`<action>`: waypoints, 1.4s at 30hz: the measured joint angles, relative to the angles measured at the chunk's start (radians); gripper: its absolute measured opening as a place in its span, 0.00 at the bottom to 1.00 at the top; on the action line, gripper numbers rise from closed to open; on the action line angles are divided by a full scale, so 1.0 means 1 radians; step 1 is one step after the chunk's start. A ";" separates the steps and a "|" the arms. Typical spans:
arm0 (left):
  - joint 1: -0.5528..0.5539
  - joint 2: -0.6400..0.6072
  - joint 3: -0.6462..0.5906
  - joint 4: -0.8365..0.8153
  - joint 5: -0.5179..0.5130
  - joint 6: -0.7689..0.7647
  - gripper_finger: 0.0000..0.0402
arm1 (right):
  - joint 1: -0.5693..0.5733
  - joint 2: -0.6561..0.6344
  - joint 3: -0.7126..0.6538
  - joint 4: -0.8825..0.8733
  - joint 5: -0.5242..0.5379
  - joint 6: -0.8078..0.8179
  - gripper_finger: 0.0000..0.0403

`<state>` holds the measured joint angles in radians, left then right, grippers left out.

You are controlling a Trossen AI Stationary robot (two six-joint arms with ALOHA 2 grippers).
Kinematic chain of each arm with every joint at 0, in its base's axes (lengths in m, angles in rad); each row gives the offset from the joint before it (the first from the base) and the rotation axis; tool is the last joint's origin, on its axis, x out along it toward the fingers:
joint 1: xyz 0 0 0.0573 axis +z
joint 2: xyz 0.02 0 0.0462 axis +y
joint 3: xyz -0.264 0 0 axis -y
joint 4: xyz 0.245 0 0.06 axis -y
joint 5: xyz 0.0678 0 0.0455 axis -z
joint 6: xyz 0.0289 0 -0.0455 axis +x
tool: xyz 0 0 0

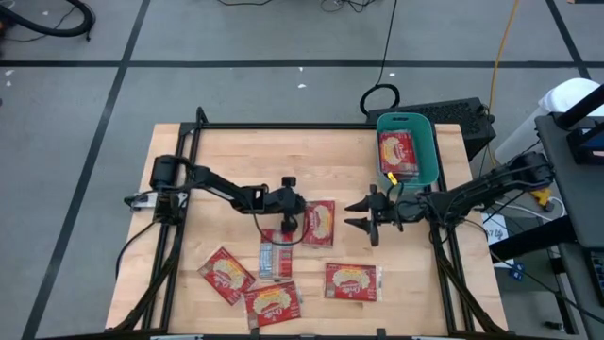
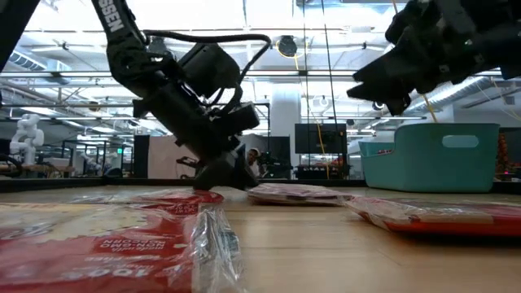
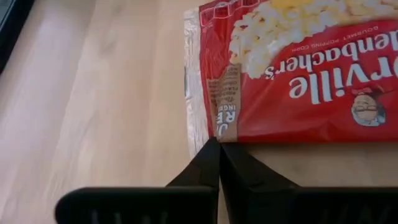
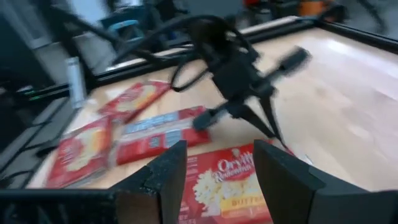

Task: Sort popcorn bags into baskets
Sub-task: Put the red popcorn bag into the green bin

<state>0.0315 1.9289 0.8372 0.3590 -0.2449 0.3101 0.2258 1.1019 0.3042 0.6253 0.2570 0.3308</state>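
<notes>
Several red popcorn bags lie flat on the wooden table: one at the middle (image 1: 319,224), three toward the near edge (image 1: 226,274) (image 1: 272,302) (image 1: 351,280), and one showing its grey-silver side (image 1: 274,257). Another bag (image 1: 398,153) lies inside the teal basket (image 1: 430,151) at the far right. My left gripper (image 1: 291,219) is shut and low at the middle bag's left edge (image 3: 219,144). My right gripper (image 1: 363,215) hangs open above the table, right of that bag, empty (image 4: 214,162). My left gripper has its shut fingertips (image 3: 211,155) against the middle bag's edge at a corner (image 3: 225,132), beside the clear seam. It slants down from the table's left. The bag lies flat on the table. Whether the fingers pinch any layer, I cannot tell.
A black frame rail (image 1: 283,126) runs around the table's edges. Bare wood lies on the far part of the left half (image 1: 189,227) and between the middle bag and the basket. A dark box (image 1: 462,118) sits past the basket. The room beyond shows racks and screens (image 2: 317,138).
</notes>
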 joint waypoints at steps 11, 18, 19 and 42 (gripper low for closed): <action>0.004 -0.109 0.021 -0.008 -0.131 -0.210 0.00 | 0.081 0.272 0.132 -0.008 0.245 -0.012 0.44; 0.004 -0.158 0.022 -0.068 -0.171 -0.368 0.00 | 0.087 0.507 0.288 -0.009 0.245 -0.124 0.45; 0.004 -0.167 0.022 -0.084 -0.179 -0.392 0.00 | 0.092 0.536 0.309 -0.009 0.246 -0.140 0.46; -0.044 -0.210 0.023 -0.178 -0.247 -0.763 0.00 | 0.124 0.808 0.480 -0.017 0.591 -0.449 0.51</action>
<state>-0.0122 1.7187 0.8600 0.1814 -0.4921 -0.4525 0.3495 1.9102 0.7845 0.6084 0.8484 -0.1182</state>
